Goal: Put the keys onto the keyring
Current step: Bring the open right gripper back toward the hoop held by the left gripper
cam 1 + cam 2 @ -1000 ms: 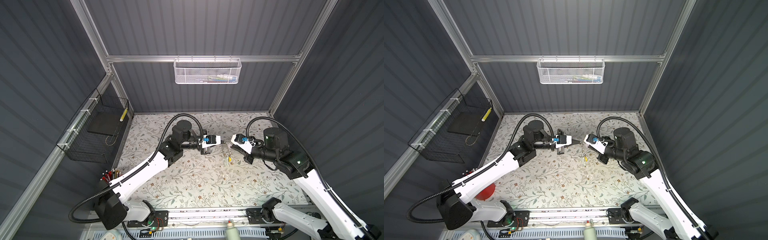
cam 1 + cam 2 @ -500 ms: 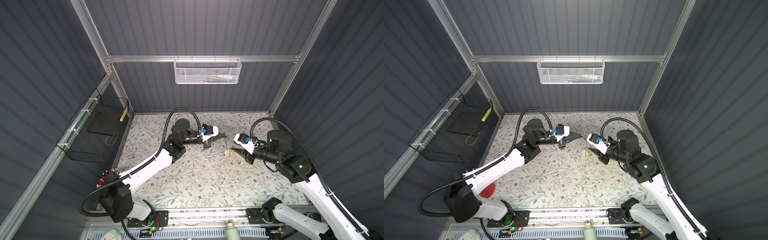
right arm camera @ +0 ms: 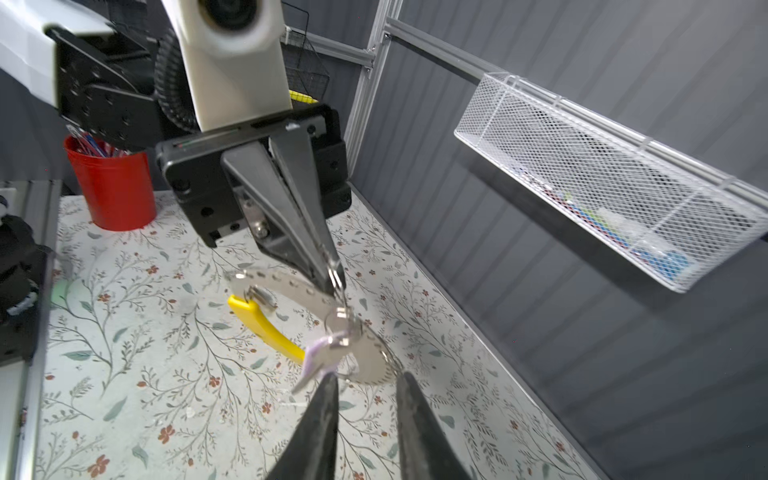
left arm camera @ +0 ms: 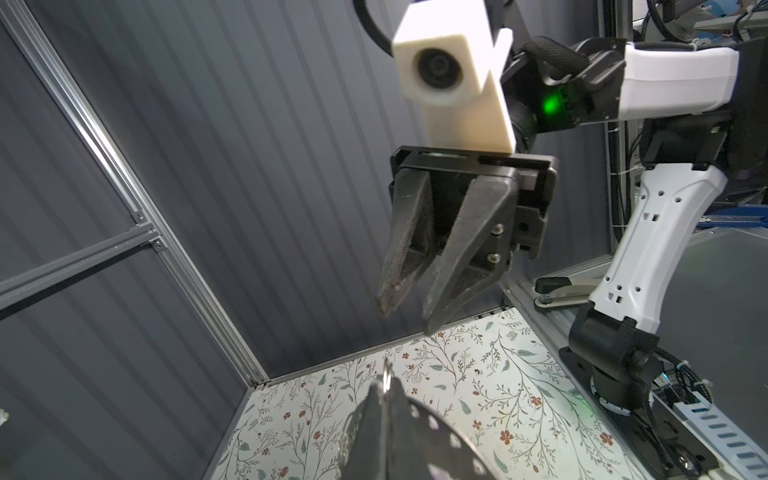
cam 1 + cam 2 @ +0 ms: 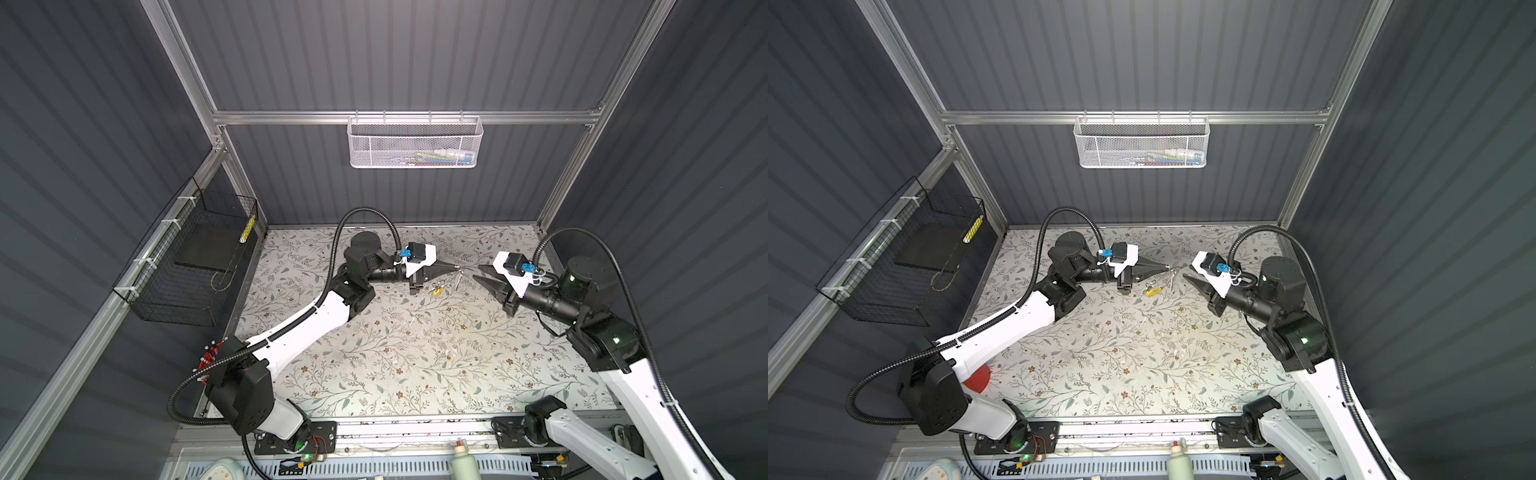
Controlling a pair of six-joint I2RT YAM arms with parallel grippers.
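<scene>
A: Where is the keyring?

B: Toward 1 o'clock from the middle of the desk, pinched in the closed left hand. A lilac-headed key, a perforated silvery band and a yellow tag dangle from it.

A: And the right hand?

B: At 3 o'clock of the bundle, near it, fingers parted.

A: What's around?

B: White basket at 12, black basket at 9, red cup at 7. Only the right wrist view shows the ring clearly; in both top views it is a glint.
</scene>
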